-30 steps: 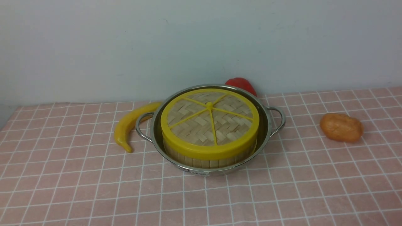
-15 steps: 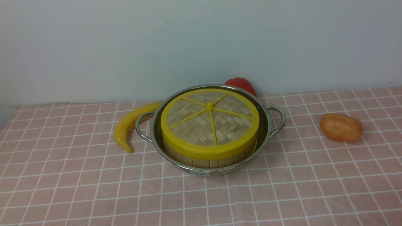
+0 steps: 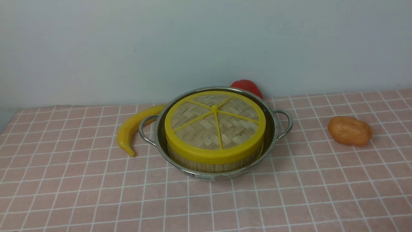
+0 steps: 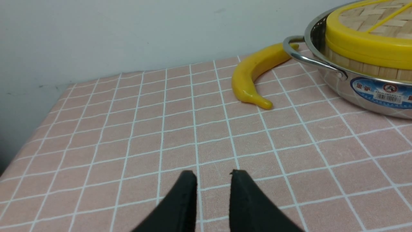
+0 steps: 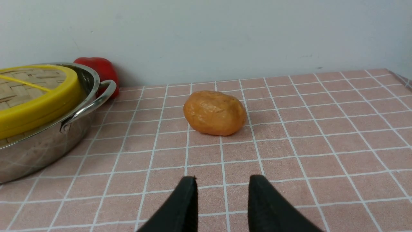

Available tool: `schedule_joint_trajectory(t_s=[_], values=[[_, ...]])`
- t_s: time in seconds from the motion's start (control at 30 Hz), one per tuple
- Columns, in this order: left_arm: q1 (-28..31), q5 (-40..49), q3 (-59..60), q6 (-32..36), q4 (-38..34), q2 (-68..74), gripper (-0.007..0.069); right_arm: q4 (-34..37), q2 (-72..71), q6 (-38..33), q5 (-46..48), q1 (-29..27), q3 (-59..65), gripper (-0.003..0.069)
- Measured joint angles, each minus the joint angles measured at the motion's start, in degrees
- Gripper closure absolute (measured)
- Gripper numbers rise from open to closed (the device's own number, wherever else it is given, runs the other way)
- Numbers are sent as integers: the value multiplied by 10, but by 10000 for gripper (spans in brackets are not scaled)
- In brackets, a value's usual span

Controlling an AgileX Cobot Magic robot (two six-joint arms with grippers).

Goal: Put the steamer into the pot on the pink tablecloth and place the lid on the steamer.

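The shiny steel pot [image 3: 273, 133] stands mid-table on the pink tablecloth [image 3: 80, 187]. Inside it sits the bamboo-slat steamer [image 3: 212, 167], and the woven lid [image 3: 206, 129] with yellow rim and spokes lies flat on top. Neither arm shows in the front view. In the left wrist view my left gripper [image 4: 212, 174] hovers over bare cloth, open and empty, with the pot [image 4: 354, 96] and lid [image 4: 363, 45] well ahead to one side. My right gripper [image 5: 223, 178] is also open and empty over the cloth, the pot [image 5: 38, 151] off to its side.
A yellow banana-shaped fruit [image 3: 132, 129] lies against the pot's left handle. A red pepper [image 3: 248, 86] sits behind the pot by the wall. An orange potato-like lump [image 3: 349, 130] lies to the right. The cloth's left edge [image 4: 19, 151] drops off.
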Motion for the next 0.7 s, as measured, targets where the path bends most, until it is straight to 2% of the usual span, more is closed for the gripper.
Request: schedule_joint_trajectory(t_s=[0.7], values=[[0,0,0,0,0,0,433,-1,0,0,0,0,0,417]])
